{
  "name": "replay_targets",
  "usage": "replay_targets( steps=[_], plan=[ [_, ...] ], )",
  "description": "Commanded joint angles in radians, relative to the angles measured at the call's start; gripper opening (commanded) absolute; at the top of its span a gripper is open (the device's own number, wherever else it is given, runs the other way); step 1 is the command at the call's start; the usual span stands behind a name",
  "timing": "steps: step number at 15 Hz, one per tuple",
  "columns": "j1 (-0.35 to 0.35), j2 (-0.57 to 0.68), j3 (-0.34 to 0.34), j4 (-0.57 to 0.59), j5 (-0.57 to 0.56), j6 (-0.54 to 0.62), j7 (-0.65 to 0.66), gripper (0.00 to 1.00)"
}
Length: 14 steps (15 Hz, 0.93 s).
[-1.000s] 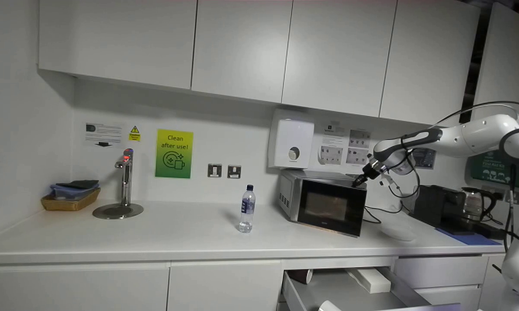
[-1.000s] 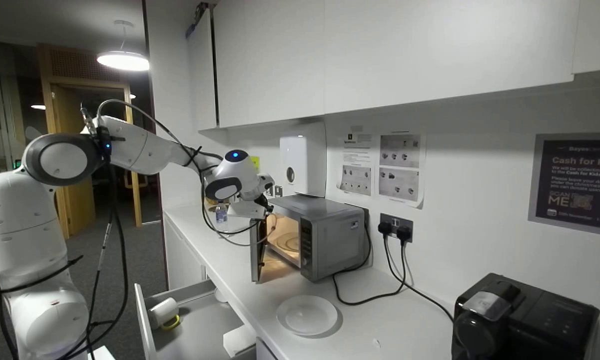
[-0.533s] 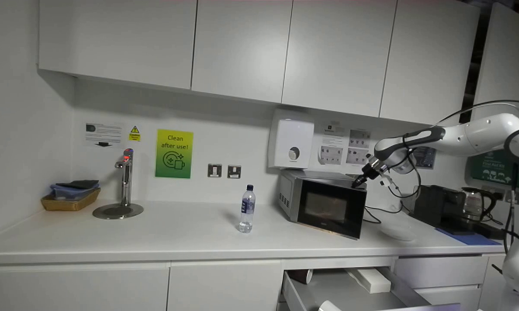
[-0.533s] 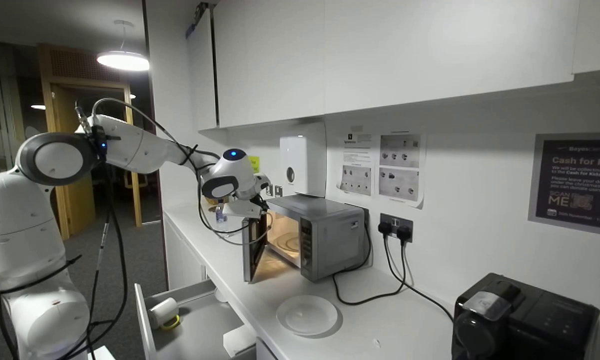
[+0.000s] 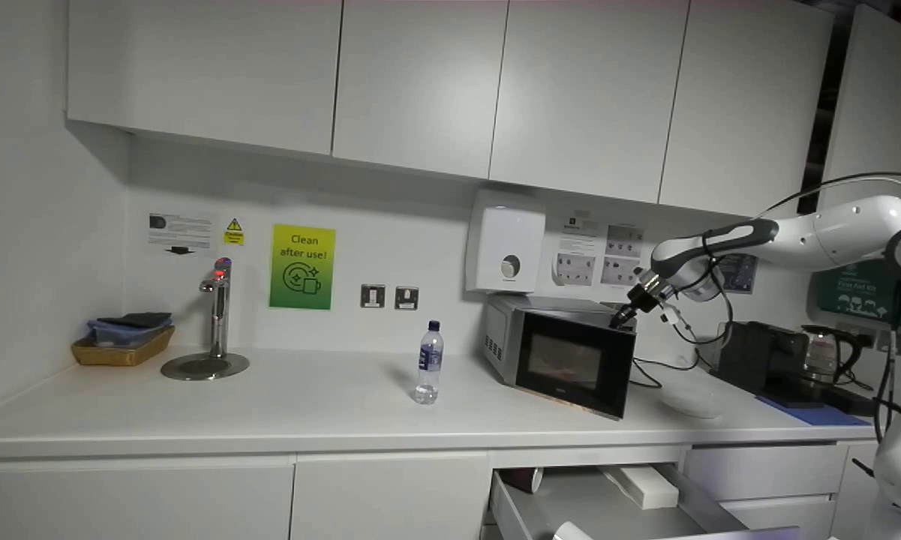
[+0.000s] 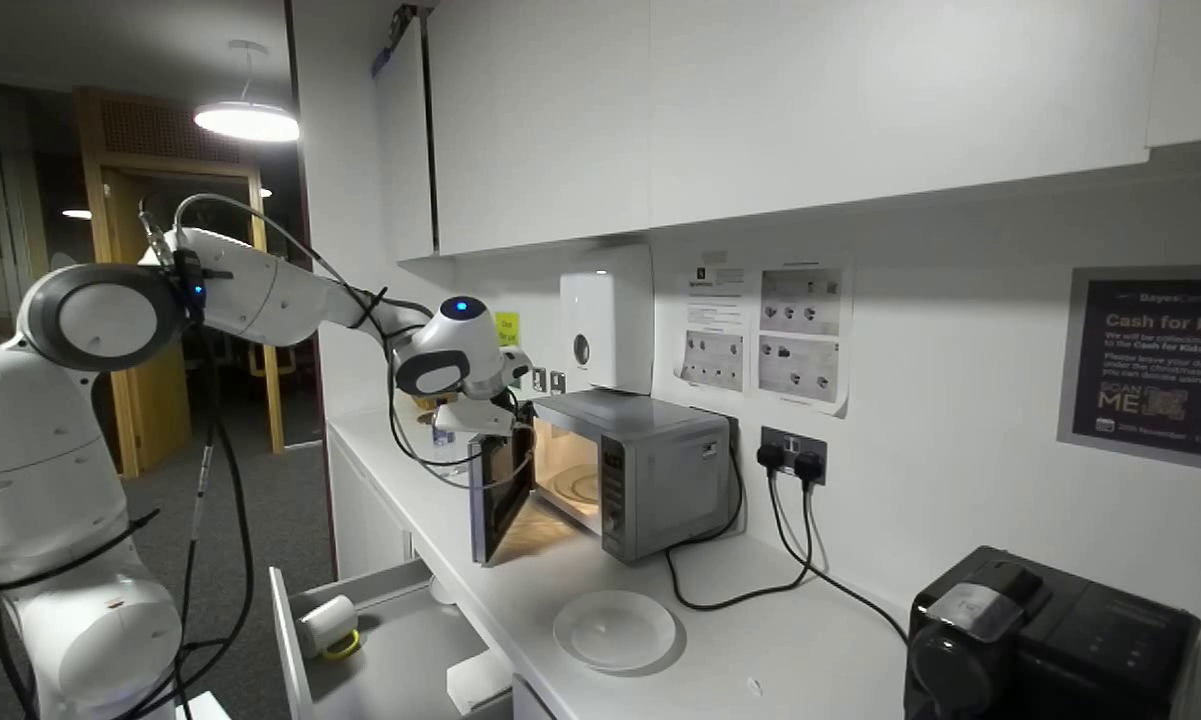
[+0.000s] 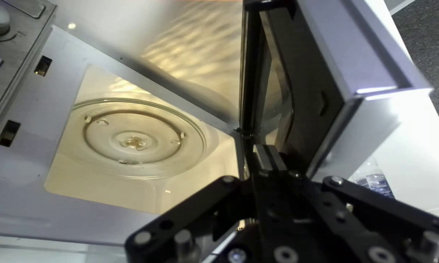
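The microwave door (image 5: 576,364) is standing ajar and upright at the front of the microwave (image 6: 680,490), above the table (image 5: 270,409); its long axis is running level, and its free edge is pointing outward, toward the table's front. You are holding the fingers (image 7: 262,157) together, tip against tip. The door is hanging just beside them; they are sitting at its inner side, near the top. Whether they are touching it is not showing clearly.

The white arm (image 6: 270,300) has grey-ringed joints (image 6: 102,318), black cables (image 6: 249,560) and a screw-studded black claw (image 7: 269,157).
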Motion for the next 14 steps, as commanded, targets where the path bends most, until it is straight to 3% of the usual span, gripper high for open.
replay_targets(
  steps=[1,14],
  plan=[
    [0.009,-0.055,0.002,-0.037,-0.004,-0.030,0.003,0.00],
    [0.044,-0.064,0.022,-0.050,-0.014,-0.035,0.010,0.00]
  ],
)
